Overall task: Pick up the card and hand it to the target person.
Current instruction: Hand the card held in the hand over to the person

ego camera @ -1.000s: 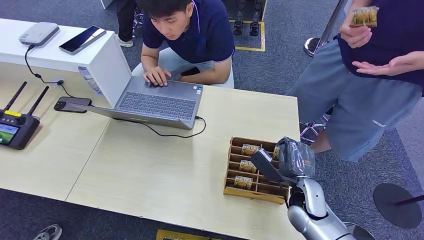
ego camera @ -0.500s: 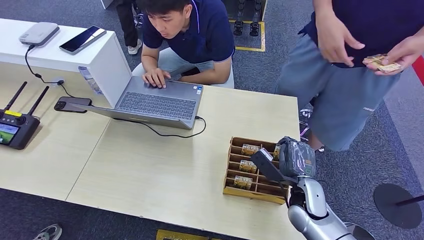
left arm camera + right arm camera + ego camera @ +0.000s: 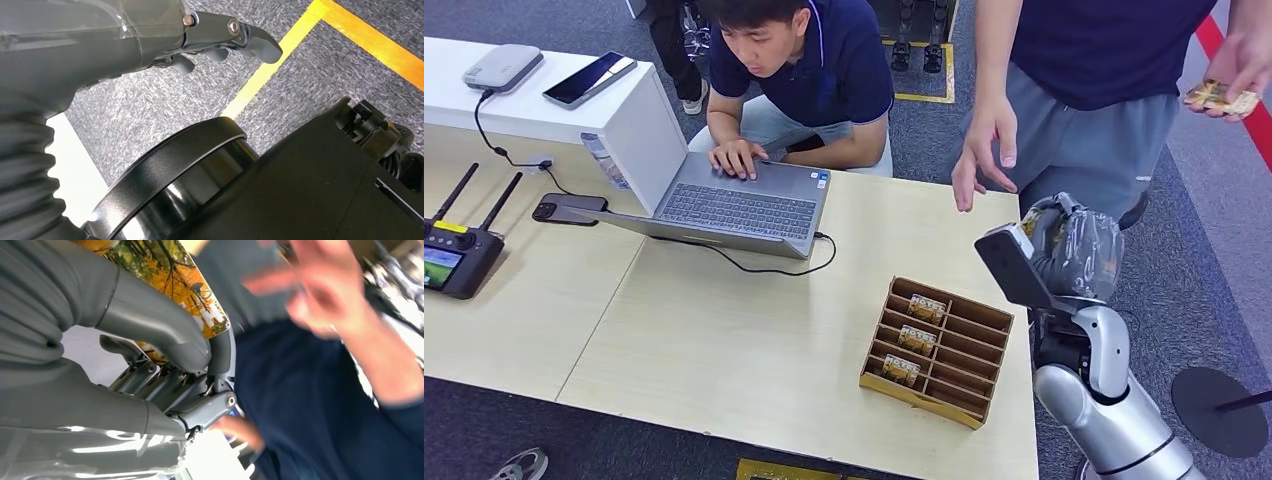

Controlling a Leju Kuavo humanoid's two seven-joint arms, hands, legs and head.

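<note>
Right hand (image 3: 1072, 248) is up off the table, raised at the far right edge w/ the card (image 3: 170, 275) pinched between thumb and fingers — right wrist view shows the autumn-tree print clamped tight. So pick-up looks done; we're in the hand-over step. Standing person's open hand (image 3: 984, 160) hangs just beyond the robot's hand, near but not touching. That person's other hand holds more cards (image 3: 1219, 97) far right. Wooden tray (image 3: 984, 318) sits on the table (image 3: 724, 340) just left of the arm, a few cards left in its slots. Seated person types at the laptop (image 3: 744, 210), far side, not involved.

Left hand (image 3: 220, 42) hangs by the floor, fingers loosely apart, holding nothing.

Next move, I'd judge: push the card a bit farther toward the waiting palm, hold steady, let go only once their fingers have it. Risk: early release, card drops.
</note>
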